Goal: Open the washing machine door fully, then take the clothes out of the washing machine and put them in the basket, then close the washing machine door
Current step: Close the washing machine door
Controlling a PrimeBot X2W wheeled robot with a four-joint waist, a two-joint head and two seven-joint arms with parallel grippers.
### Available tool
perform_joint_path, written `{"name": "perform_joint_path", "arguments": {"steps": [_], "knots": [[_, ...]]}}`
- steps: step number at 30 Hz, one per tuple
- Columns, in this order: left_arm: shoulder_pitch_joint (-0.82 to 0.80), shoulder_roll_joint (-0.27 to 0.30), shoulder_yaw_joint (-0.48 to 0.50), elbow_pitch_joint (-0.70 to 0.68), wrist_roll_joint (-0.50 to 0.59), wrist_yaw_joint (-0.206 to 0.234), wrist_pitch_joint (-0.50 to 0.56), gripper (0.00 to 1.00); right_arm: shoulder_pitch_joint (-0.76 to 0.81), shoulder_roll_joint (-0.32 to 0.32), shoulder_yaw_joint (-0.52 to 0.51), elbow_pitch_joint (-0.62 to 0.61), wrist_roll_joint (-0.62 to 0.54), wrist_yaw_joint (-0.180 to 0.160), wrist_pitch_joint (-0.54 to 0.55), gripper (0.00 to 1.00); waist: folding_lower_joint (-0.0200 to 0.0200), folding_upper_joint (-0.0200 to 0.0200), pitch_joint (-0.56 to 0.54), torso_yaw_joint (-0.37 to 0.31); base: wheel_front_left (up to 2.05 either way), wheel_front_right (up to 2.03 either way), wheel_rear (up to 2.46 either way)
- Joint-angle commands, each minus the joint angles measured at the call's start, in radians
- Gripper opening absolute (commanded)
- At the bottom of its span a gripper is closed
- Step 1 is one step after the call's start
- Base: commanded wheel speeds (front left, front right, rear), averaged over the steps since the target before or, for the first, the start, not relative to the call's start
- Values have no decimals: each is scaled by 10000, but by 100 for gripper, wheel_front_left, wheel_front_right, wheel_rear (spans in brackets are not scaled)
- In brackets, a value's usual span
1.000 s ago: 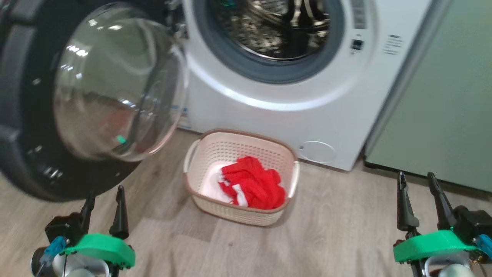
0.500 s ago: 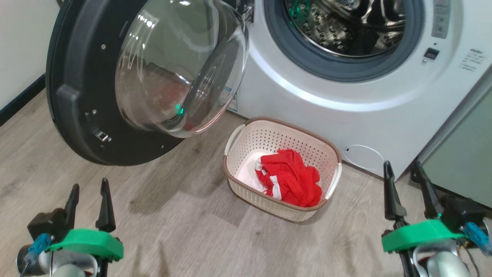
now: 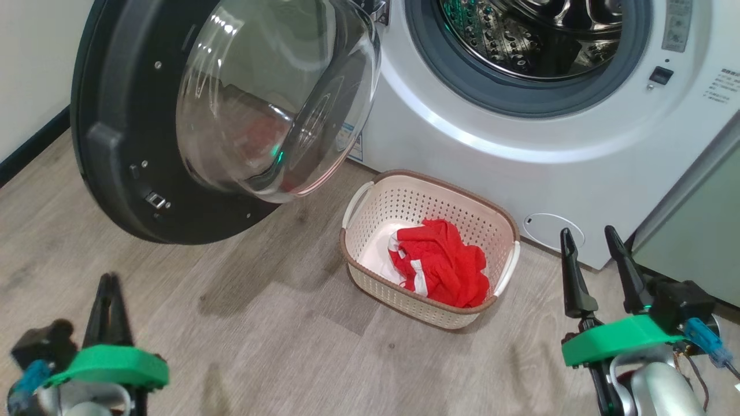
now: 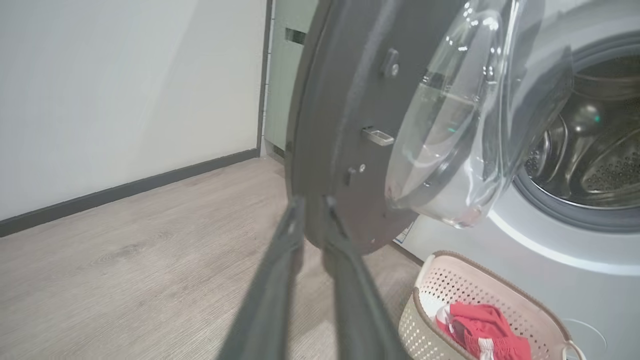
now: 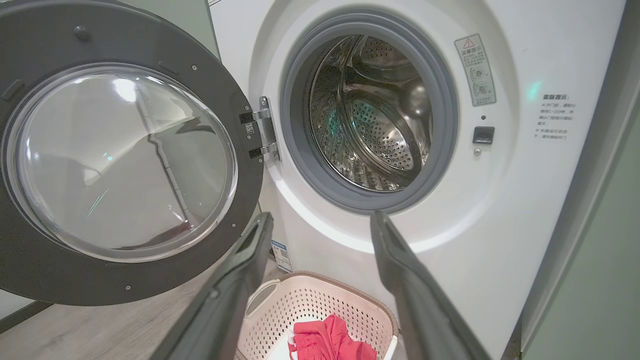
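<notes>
The bright red, white-striped fabric clothes (image 3: 442, 263) lie in the cream perforated plastic basket (image 3: 428, 179) on the floor just in front of the big white front-loading washing machine (image 3: 520, 167). Its steel drum (image 3: 520, 34) shows no red, so closing looks like the step in hand. The round, black-rimmed glass door (image 3: 225, 115) hangs wide open to the machine's left. The left hand (image 3: 108, 283), nearest the door, has its fingers close together on nothing; blur hides whether it is fully clenched. The right hand (image 3: 587, 231) is released and empty. Best press the door's rim opposite the hinge and sweep it steadily toward the machine until the latch catches.
</notes>
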Motion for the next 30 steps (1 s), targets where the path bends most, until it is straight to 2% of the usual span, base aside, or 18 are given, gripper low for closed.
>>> {"name": "perform_joint_path", "arguments": {"steps": [1, 5, 9, 12, 16, 18, 23, 26, 30], "knots": [[-239, 114, 432, -286, -187, 15, -93, 0, -373, -114, 224, -266, 39, -7, -61, 100, 0, 0, -18, -9, 0, 0, 0], [-541, 255, 1107, 182, -1261, -34, -93, 0, -254, -101, 105, -296, 36, -7, -61, 100, 0, 0, -68, -47, 0, 0, 0], [-1315, 625, 1984, 920, -3201, -64, 191, 0, -105, -77, -33, -328, 14, -7, -61, 100, 0, 0, -98, -65, 0, 0, 0], [-2063, 1134, 2396, 1404, -4590, -70, 873, 0, -3, -58, -104, -363, -9, -7, -61, 100, 0, 0, -102, -66, 0, 0, 0], [-3347, 1856, 3122, 2422, -6412, -62, 2338, 0, 58, -46, -138, -359, -46, -7, -61, 100, 0, 0, -89, -62, 0, 0, 0], [-4025, 2256, 3516, 3060, -7124, 85, 3022, 0, 72, -42, -198, -363, -69, -7, -61, 100, 0, 0, -103, -74, 0, 0, 0], [-5674, 3312, 4526, 4716, -8648, 764, 4385, 0, 175, -33, -369, -431, -106, -7, -61, 100, 0, 0, -183, -134, 0, 0, 0], [-6456, 3869, 4578, 5502, -8958, 1145, 5134, 0, 327, -32, -511, -473, -135, -7, -61, 100, 0, 0, -234, -172, 0, 0, 0], [-7306, 4278, 4286, 6219, -9122, 1439, 6353, 0, 500, -26, -584, -514, -170, -7, -61, 100, 0, 0, -241, -296, 0, 0, 0]]}}
